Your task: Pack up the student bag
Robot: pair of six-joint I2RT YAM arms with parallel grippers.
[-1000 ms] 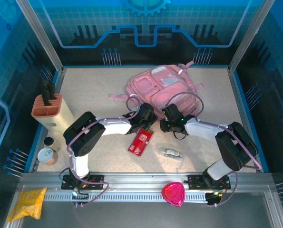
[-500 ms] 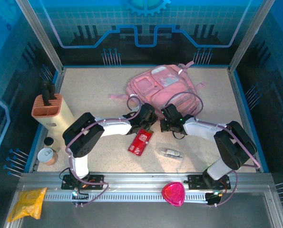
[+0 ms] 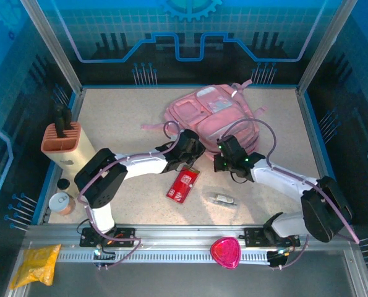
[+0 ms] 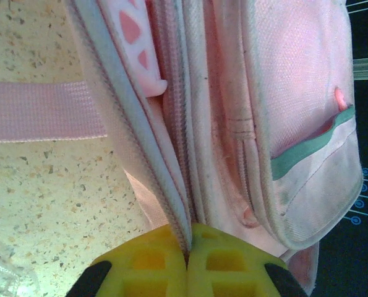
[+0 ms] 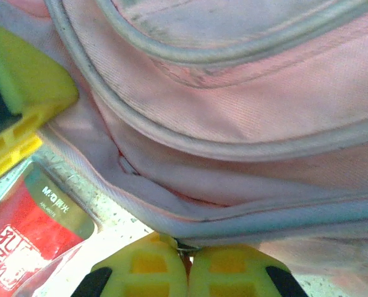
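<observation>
- Fabric is what my left gripper [image 4: 187, 240] has: the pads are clenched on a piped edge of the student bag [image 3: 211, 114], at its near left corner.
- The bag lies straight ahead of these fingertips. Its seams and zip line run away from me, and a pink strap [image 4: 41, 111] lies flat on the table off to the left of the pinch.
- In the top view the bag's long axis runs from my two grippers towards the far side, leaning a little right. Both arms are already on its near end, so neither is nearer.
- A red packet [image 3: 184, 184] lies on the table on the near side of my left gripper, apart from the bag.
- My right gripper [image 5: 187, 249] is also clamped shut, on the bag's near lower seam. A small metallic bit sits between the pads. It may be a zip pull, but I cannot tell.
- I judge the coming move turns on this: the two pinches sit side by side on one edge, so drawing them apart should part it.
- I see a gap into the bag at the parted zip and a pink plastic piece with holes in it.
- Far to the left of my left gripper, a knife block [image 3: 63, 147] holds dark handles.
</observation>
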